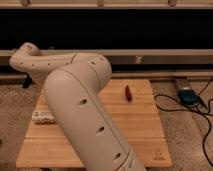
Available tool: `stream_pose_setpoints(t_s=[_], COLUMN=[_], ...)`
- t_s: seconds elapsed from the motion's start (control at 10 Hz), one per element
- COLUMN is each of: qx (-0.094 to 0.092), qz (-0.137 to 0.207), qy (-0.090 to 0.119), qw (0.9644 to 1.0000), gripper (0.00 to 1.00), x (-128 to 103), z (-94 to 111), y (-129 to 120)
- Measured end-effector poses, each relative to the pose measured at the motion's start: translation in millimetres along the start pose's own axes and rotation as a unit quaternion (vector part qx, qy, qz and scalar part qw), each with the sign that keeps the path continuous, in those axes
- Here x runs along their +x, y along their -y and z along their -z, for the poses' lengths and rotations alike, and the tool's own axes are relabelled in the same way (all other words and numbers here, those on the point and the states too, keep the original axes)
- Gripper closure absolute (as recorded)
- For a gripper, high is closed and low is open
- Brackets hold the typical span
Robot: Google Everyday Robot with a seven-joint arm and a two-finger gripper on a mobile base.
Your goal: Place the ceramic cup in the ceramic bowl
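My big white arm (pixel 80 105) fills the left and middle of the camera view and bends at an elbow (pixel 26 57) at the far left. The gripper is hidden behind the arm, so I cannot see where it stands relative to anything. The ceramic cup and the orange ceramic bowl are both hidden behind the arm. The wooden table (pixel 137 125) they were on shows to the right of the arm.
A white labelled bottle (pixel 42 117) lies on the table's left side, partly behind the arm. A small red object (pixel 128 92) lies near the table's back edge. A blue device (pixel 187 96) and black cables (pixel 200 112) lie on the floor to the right.
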Motion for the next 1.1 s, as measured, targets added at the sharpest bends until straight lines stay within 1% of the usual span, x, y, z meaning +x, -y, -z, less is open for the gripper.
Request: stream_pose_setpoints(t_s=[0.1,0.2,0.3,0.5,0.6,0.7,0.8,0.9,1.0,1.1], qx=[0.005,0.012,0.024,0.054,0.062,0.065,0.061,0.061,0.060,0.058], qz=[0.007,0.020,0.031,0.042,0.038,0.013,-0.017,-0.033,-0.038,-0.035], qy=[0.006,0.014,0.023,0.045,0.053,0.060,0.063,0.059,0.059,0.060], qw=[0.9999,0.9996,0.9990,0.9966,0.9959,0.9960,0.9961,0.9958,0.9957,0.9959], gripper=[0.20,0.20,0.20,0.20,0.20,0.20,0.20,0.20,0.20,0.20], x=[0.6,-0.9,-2.2,-1.4,-0.2,6.6,14.8,22.1,23.5,21.0], z=[5.1,10.6,12.8,18.6,22.8,34.7,45.1,49.7,51.4,51.7], y=[5.7,5.4,3.6,6.1,8.5,18.2,27.7,35.5,36.5,31.8])
